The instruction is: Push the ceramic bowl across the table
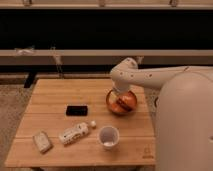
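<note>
The ceramic bowl (121, 103) is glossy orange-brown and stands near the right edge of the wooden table (55, 96), about midway along its depth. My white arm reaches in from the right and bends down over the bowl. The gripper (120, 96) hangs at the bowl's far inner side, low over or inside it. The arm hides the bowl's far rim.
A white cup (108, 137) stands in front of the bowl. A white bottle (75, 133) lies on its side left of the cup. A small pale packet (42, 141) lies front left. A black phone-like object (77, 110) lies mid-table. Dark benches run behind.
</note>
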Available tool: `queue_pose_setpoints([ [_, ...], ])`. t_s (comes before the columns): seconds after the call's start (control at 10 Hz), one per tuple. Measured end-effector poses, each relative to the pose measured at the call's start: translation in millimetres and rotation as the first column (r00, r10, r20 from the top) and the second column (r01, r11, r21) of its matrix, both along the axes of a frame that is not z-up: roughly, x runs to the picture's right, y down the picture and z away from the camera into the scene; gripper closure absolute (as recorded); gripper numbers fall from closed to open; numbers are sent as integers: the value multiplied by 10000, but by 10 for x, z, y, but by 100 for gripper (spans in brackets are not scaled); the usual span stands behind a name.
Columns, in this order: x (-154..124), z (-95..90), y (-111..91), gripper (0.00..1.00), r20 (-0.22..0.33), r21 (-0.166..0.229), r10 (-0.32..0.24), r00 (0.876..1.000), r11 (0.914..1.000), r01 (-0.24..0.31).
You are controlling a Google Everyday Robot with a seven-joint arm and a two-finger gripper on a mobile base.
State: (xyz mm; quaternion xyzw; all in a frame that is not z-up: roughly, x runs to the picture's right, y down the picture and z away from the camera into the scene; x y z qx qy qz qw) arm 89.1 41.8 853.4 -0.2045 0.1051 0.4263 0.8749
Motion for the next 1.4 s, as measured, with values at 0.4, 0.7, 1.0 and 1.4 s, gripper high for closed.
queue_pose_setpoints([
  [0.4, 159, 353, -232, 20, -538, 383, -387, 9978, 9984, 408],
  [0.7, 220, 640, -180, 20, -770, 242, -597, 9952, 9978, 618],
  [1.0, 183, 691, -83, 20, -825, 0, -741, 9938, 9972, 743],
  [1.4, 57, 693, 48, 20, -786, -335, -1155, 9902, 9930, 1132],
])
